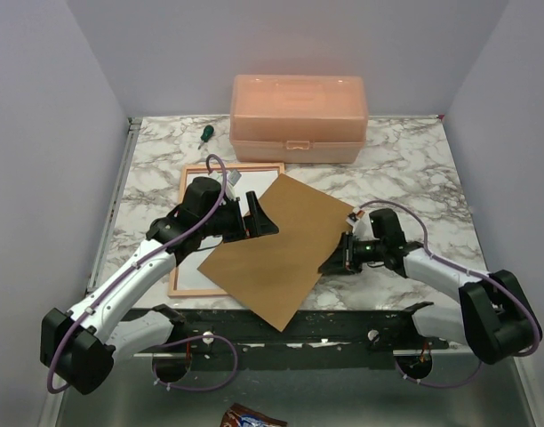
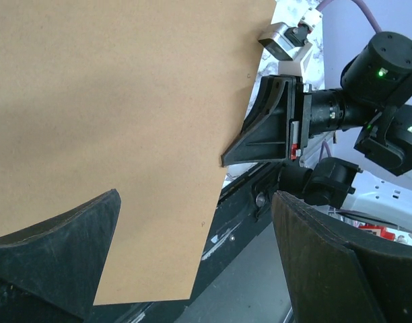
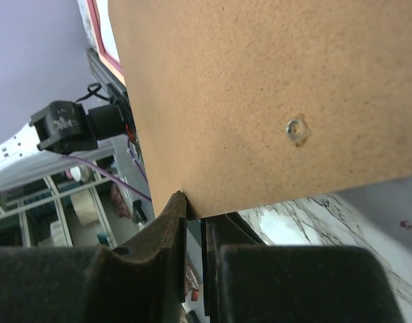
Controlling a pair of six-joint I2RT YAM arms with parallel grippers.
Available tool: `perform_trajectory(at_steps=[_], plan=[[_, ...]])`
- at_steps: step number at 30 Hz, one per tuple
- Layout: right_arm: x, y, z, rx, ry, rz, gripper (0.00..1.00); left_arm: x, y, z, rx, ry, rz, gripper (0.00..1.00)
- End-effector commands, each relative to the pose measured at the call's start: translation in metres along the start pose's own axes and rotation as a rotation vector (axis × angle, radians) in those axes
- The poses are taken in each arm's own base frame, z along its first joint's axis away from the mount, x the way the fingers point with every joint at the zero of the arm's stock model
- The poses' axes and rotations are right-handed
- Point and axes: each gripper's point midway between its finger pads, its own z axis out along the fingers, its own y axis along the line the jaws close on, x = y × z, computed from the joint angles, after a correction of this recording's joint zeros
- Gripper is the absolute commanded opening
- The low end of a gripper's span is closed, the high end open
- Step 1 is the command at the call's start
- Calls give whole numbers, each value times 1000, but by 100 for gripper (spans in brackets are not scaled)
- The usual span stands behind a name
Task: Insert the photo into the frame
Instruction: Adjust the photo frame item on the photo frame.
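Clearly, the right gripper (image 1: 336, 258) is pinching the right edge of the brown backing board (image 1: 281, 253), which slants across the frame (image 1: 188, 291); the left gripper (image 1: 254, 218) stands spread at the board's far-left edge, holding nothing; the frame lies flat on the surface (image 1: 405, 169) just below the left gripper, its long axis pointing away from the arm bases, so the left arm is nearer; the photo is not visible, possibly under the board.

We see a backing board (image 3: 260, 81) of matt, finely grained brown fibreboard at the right gripper (image 3: 194, 208), a shiny metal eyelet (image 3: 295, 129) in it. The gripper's fingers (image 3: 152, 256) look matt black plastic. Beyond them: smooth marble-patterned desk (image 1: 405, 169), translucent peach plastic box (image 1: 299, 116).
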Motion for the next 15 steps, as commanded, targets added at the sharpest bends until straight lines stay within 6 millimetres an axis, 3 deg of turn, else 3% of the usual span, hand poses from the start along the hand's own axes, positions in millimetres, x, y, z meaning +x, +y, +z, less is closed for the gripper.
perform_trajectory(at_steps=[1,5,10,15], plan=[[10,9,-2,-34,124,-107,1,-6,1,-7,-19,-32,22,96],[-1,1,3,24,130,-115,1,-4,5,-7,-32,-27,21,96],[-36,-15,9,186,18,-84,39,-2,9,-5,-41,-22,17,96],[-50,-23,13,230,-61,-16,67,-2,11,-6,-45,-22,22,96]])
